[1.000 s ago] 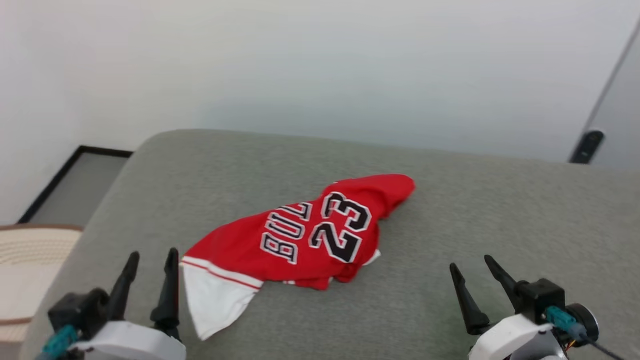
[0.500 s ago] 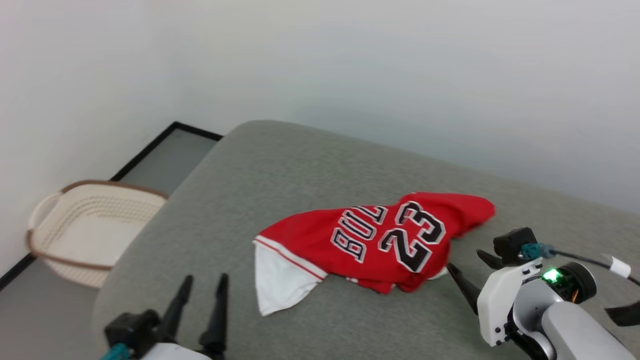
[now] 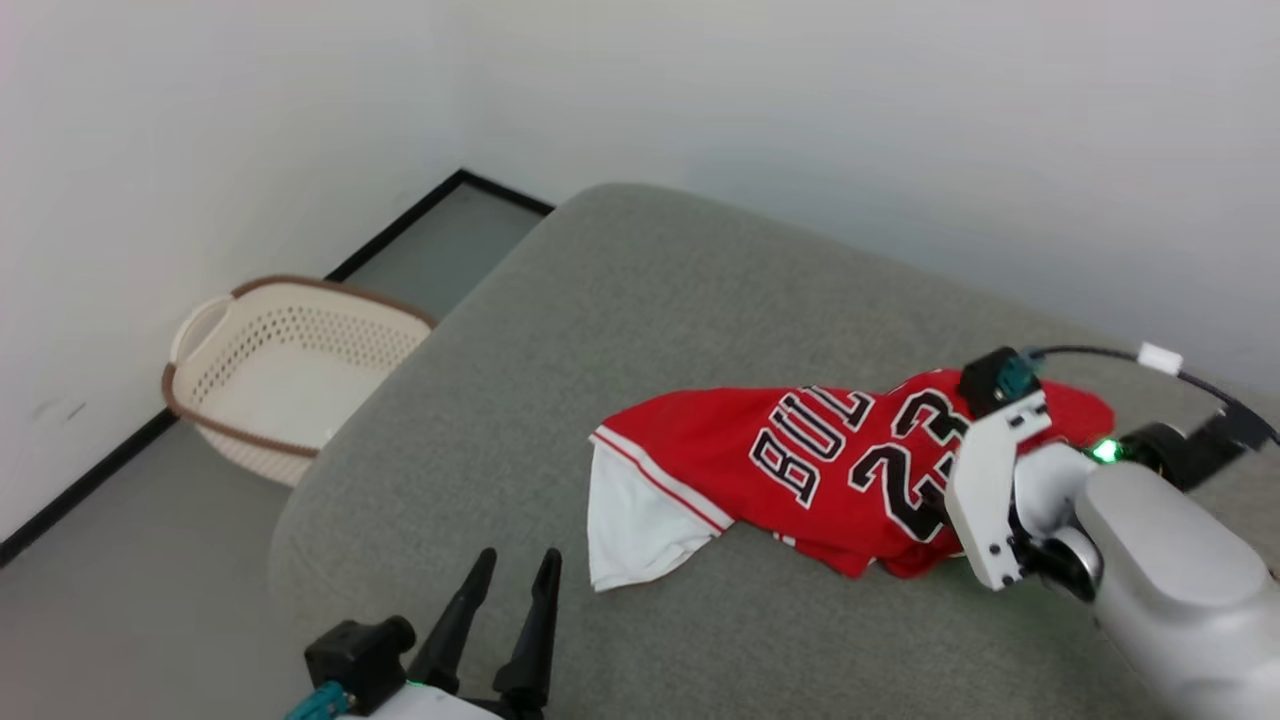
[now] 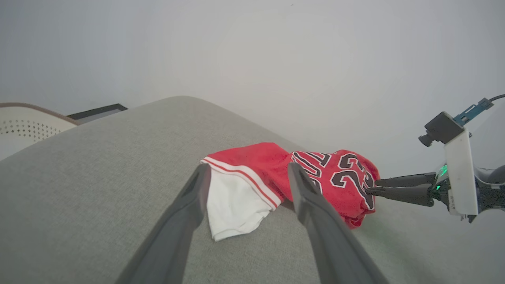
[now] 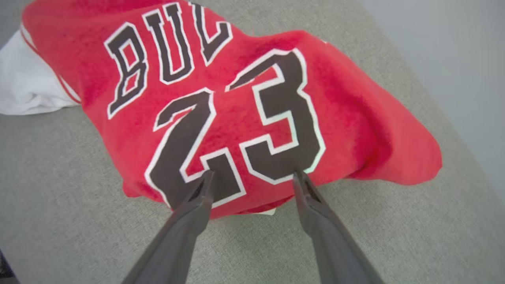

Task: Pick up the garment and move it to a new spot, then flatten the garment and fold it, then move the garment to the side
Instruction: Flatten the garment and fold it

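Red garment crumpled (lettering half-hidden) | right gripper spread, perhaps touching

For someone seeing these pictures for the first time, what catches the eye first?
The crumpled red garment with its black "23" lies on the grey cushion, its white sleeve to the left. The right gripper stands open at its edge by the "23". A cream basket sits on the floor, far left.
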Motion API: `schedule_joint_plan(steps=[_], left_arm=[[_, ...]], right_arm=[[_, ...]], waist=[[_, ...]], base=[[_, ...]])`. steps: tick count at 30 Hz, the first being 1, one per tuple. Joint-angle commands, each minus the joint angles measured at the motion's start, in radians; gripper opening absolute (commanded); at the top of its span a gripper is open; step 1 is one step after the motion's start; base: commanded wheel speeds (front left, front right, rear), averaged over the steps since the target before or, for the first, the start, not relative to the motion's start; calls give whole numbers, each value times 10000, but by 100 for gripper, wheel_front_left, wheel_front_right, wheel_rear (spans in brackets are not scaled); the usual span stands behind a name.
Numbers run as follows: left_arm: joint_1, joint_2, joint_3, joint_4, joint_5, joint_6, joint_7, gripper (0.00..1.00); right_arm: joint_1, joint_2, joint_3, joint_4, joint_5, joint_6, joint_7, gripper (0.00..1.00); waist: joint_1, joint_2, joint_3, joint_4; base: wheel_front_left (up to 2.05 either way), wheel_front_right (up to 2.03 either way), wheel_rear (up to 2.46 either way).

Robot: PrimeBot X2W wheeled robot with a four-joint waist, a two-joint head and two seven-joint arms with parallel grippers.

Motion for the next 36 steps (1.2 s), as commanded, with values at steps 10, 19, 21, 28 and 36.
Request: schedule_joint_plan(steps=[10,19,21,28,36], left_arm=[[-336,-820,506,400,286,-423,-80,100],[-414,-1130,734,592,721,-605,-83,100],[-418,-1171,788,662,782,-627,-84,100],[-466,-1145,766,944,945,-712,-83,100],[-599,-895,454,1307,708,-760,-6,100]], right_arm=[[-1450,957,1230,2041,908,-14,1231,100],[-1753,916,2095,2526,1465,-14,763,0],[-1809,831,2280,2589,1673,-14,713,0],[-1795,107,2900,2473,2252,-16,562,0],[-1084,-831,3032,2396,3136,-16,449,0]], waist=[[0,0,1289,629],[0,0,1396,664],[0,0,1315,645],[0,0,895,487],[0,0,382,219]], base=[[-1,-1,-1],[-7,-7,-7],[0,0,0],[0,0,0],[0,0,0]])
